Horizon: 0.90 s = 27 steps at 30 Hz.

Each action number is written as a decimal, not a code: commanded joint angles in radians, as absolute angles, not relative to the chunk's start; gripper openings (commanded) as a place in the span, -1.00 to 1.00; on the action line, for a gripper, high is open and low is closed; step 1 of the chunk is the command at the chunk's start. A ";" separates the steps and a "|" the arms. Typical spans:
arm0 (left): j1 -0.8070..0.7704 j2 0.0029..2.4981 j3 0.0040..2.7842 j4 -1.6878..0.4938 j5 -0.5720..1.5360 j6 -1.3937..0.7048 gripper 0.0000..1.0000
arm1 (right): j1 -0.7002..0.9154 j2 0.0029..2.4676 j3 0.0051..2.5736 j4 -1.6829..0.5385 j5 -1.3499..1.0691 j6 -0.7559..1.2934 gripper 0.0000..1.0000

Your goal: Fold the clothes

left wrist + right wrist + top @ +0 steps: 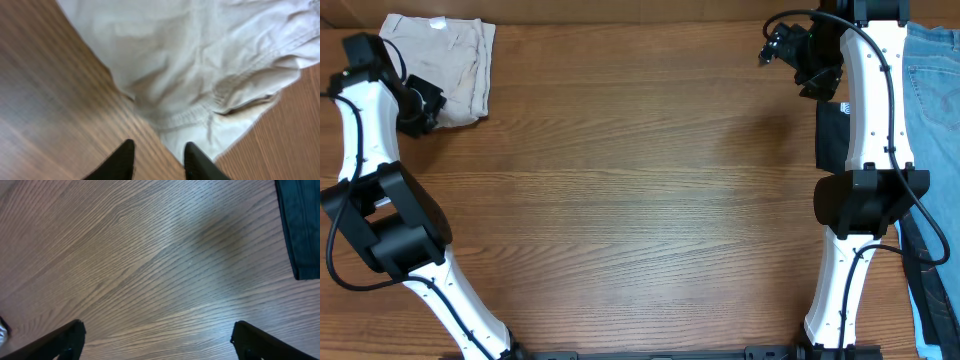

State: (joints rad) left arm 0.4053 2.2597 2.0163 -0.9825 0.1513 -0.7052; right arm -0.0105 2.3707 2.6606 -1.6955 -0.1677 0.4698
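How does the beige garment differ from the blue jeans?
The beige garment is pale khaki; the blue jeans are denim blue. The beige garment sits as a compact, roughly square bundle; the blue jeans stretch along the right edge, out of view. The left hand is at the beige garment's edge; the right arm overlaps the blue jeans. Both lie on the wooden table.

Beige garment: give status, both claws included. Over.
Left claw open, empty, beside beige garment. Right claw wide open over bare wooden table. Garment lies folded, far-left corner. Nothing in the way; jeans, black garment far right.
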 commanded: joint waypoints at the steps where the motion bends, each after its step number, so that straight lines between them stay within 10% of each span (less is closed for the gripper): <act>1: 0.400 2.262 2.104 -1.050 0.112 -0.667 -0.06 | -0.006 2.349 2.676 -1.694 -0.158 0.464 1.00; 4: 0.400 2.262 2.164 -1.132 0.112 -0.645 0.20 | -0.006 2.349 2.676 -1.694 -0.158 0.464 1.00; 27: 0.337 1.967 2.509 -1.416 0.427 -0.137 0.40 | -0.381 2.246 2.676 -1.694 -0.120 0.464 1.00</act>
State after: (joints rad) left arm 0.3717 2.0686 2.4760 -1.4151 0.3351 -0.2562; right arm -0.3489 2.2814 2.6606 -1.6943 -0.1539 0.4698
